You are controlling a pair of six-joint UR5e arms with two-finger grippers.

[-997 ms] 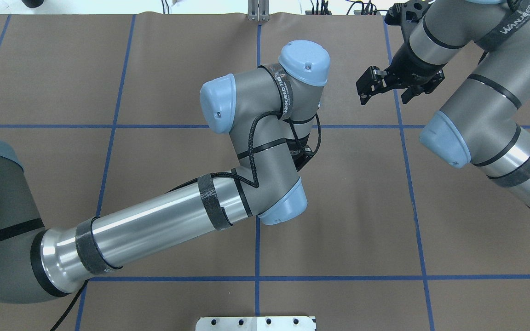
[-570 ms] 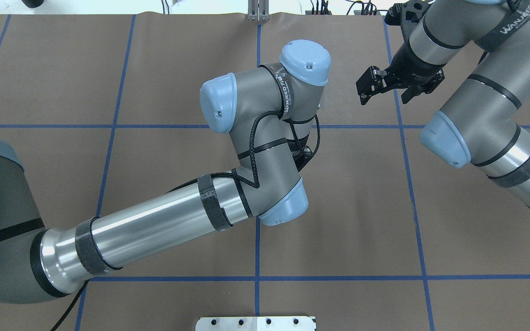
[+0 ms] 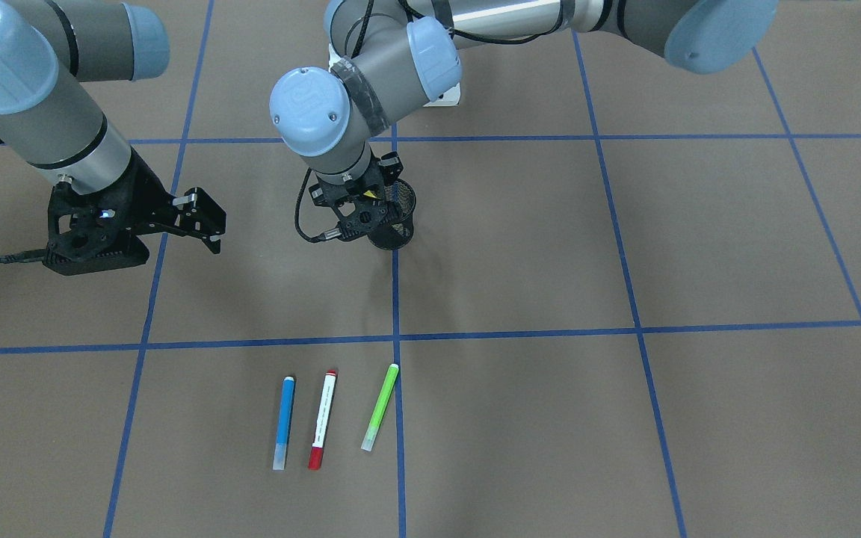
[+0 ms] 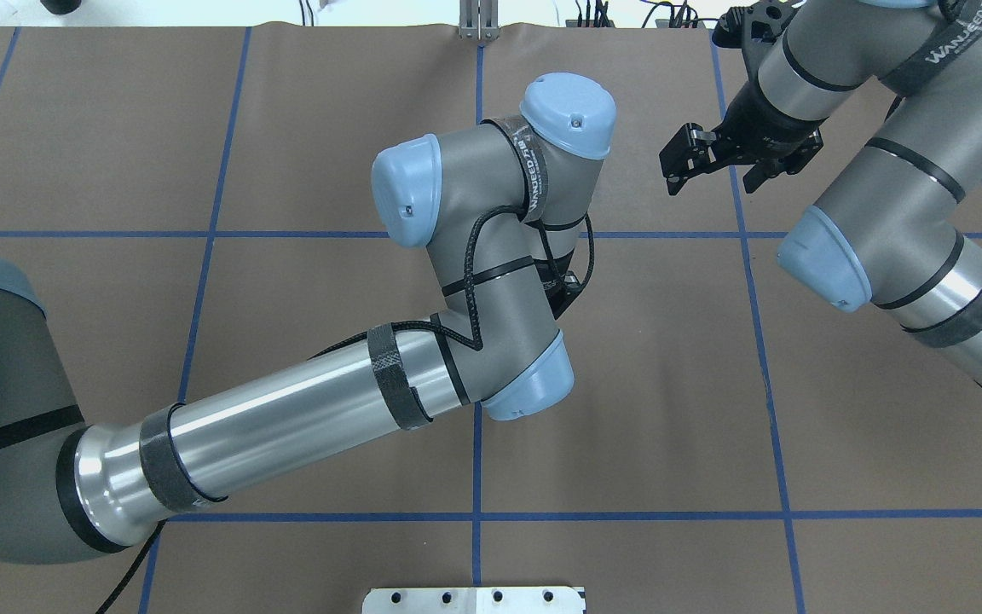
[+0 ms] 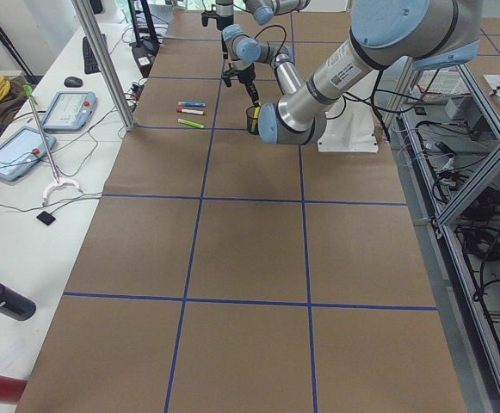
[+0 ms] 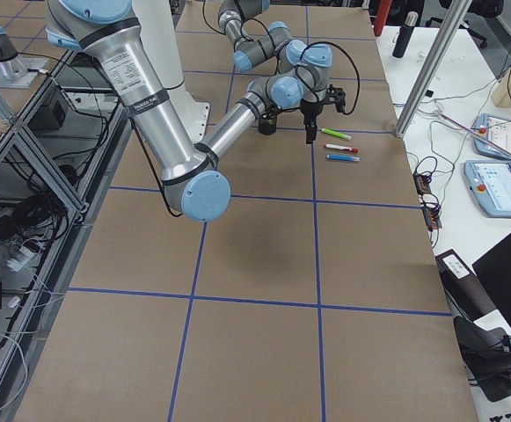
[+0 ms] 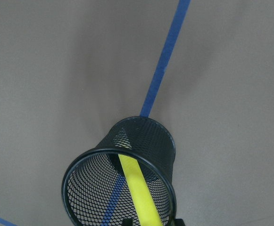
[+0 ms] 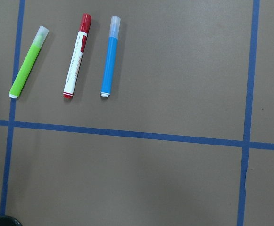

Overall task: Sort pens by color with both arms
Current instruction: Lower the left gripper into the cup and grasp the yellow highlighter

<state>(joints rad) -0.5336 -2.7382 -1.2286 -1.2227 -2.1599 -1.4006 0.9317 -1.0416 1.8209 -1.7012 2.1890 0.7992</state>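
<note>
Likely step: releasing slim yellow pen (image 7: 137, 190) into black mesh cup (image 7: 146, 136).
Front-facing: left black gripper (image 3: 362, 220) low over cup, right black gripper (image 3: 205, 224) spread wide, empty; blue pen (image 3: 284, 422), red-ended white pen (image 3: 323, 420), light green pen (image 3: 380, 407) side by side, well apart from cup. Left wrist: yellow pen leaning inside, jaws barely in frame, closed or not cannot tell. Best let go, left in cup, gripper lifted clear of rim.
</note>
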